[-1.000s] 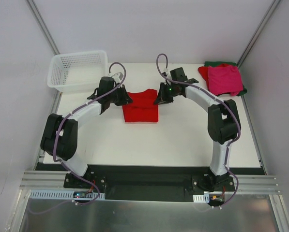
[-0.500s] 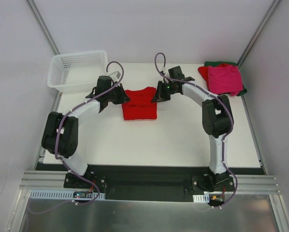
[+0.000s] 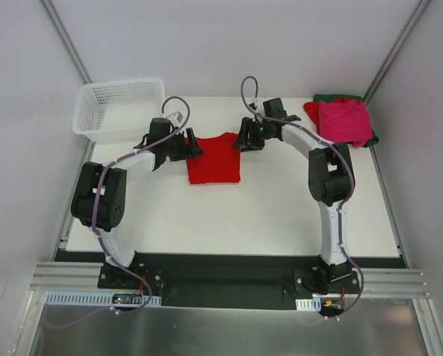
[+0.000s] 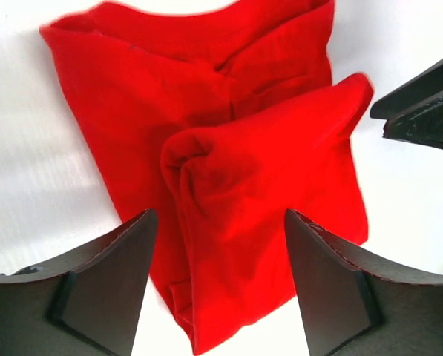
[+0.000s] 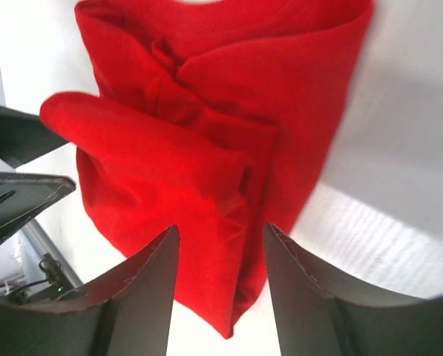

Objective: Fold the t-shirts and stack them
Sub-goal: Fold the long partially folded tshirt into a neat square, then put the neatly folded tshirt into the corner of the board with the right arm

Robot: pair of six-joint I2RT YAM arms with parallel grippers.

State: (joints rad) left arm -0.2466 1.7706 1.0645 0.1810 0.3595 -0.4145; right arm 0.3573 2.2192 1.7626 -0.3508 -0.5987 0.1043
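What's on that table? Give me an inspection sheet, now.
Surface: white table, no spills seen.
Job's things: bright red t-shirt partly folded, centre back; magenta-pink t-shirt stacked on a red t-shirt and a dark green t-shirt, far right corner.
Clutter: white mesh basket, far left corner, nothing seen inside.
Grippers: left gripper and right gripper open, flanking the bright red t-shirt.
Cables: purple cables loop above both wrists.
Surroundings: white walls; metal rail at near edge.

The white table (image 3: 280, 215) is carrying a folded red shirt (image 3: 215, 159) at centre, a basket (image 3: 102, 126) at upper left, and a shirt pile (image 3: 343, 122) at upper right.
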